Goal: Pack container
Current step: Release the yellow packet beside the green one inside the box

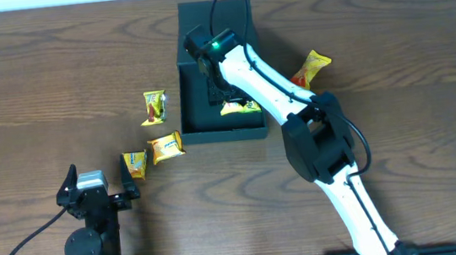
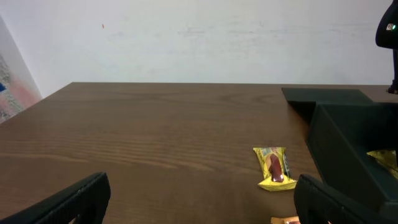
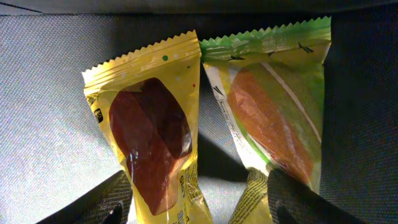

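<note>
One container (image 1: pixel 222 135), dark teal-green, square, rigid, flap lid folded open on its far side, sits mid-tabletop (image 1: pixel 36 80). Six snack packets: yellow packet (image 3: pixel 149 130) and green packet (image 3: pixel 273 112) inside the container, three loose packets (image 1: pixel 154 106) to its left, one right-side packet (image 1: pixel 312 67). Right claw (image 3: pixel 208 202) is inside the container, jaws apart, empty. Left claw (image 2: pixel 199 211) is left-front of the container, spread wide, empty.

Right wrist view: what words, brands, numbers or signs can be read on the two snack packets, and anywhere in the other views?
No text is legible.
Yellow sawtooth-edged plastic snack packet: small print at left edge and bottom, too blurred.
Green-and-orange plastic snack packet: faint marks, unreadable.
Yellow plastic packet in left wrist view: print too small.
</note>
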You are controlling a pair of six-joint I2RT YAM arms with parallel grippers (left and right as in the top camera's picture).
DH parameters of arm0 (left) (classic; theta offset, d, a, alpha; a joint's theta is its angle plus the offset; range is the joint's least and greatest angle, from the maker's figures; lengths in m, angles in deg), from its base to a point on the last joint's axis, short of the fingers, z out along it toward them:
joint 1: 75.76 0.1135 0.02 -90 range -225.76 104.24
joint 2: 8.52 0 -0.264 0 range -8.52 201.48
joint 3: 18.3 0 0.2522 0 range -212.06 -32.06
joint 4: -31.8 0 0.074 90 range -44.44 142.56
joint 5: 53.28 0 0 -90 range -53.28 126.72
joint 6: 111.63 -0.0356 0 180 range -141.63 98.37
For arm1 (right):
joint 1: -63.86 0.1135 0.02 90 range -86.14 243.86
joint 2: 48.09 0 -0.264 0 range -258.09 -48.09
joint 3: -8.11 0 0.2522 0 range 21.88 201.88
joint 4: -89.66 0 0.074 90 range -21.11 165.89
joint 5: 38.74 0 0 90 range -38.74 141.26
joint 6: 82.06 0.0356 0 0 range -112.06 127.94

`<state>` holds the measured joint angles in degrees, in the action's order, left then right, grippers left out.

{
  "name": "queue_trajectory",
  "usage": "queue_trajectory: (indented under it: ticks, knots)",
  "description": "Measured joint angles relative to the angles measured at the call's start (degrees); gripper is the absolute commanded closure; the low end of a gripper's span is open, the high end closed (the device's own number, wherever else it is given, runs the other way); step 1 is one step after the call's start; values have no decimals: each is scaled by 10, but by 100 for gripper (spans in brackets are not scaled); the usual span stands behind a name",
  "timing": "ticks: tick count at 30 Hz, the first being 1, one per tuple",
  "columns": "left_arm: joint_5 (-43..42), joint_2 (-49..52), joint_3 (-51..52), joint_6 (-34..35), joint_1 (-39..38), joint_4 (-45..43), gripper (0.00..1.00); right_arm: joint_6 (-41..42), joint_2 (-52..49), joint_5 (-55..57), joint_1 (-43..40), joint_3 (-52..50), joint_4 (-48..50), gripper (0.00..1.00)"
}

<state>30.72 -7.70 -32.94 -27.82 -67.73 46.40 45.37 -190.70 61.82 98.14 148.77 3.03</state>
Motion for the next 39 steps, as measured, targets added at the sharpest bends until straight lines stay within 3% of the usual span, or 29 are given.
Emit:
queue_trajectory:
  ticks: [4,8,9,13,17,19,20,29,31,33,34,39]
  knots:
    - [0,0,0,0,0,0,4,-2,0,0,0,0,-5,37]
    - [0,0,0,0,0,0,5,-6,0,0,0,0,-10,52]
    - [0,0,0,0,0,0,5,-6,0,0,0,0,-10,62]
    - [0,0,0,0,0,0,5,-8,2,0,0,0,-10,71]
    - [0,0,0,0,0,0,5,-11,9,0,0,0,-10,72]
    - [0,0,0,0,0,0,5,-13,16,1,0,0,-8,54]
    - [0,0,0,0,0,0,5,-13,21,2,0,0,-7,52]
    - [0,0,0,0,0,0,5,-17,31,7,0,0,-7,55]
    - [0,0,0,0,0,0,4,-19,33,7,0,0,-7,66]
    - [0,0,0,0,0,0,5,-20,39,6,0,0,-7,94]
    - [0,0,0,0,0,0,5,-22,46,6,0,0,-8,98]
    - [0,0,0,0,0,0,4,-26,127,25,-2,0,-3,98]
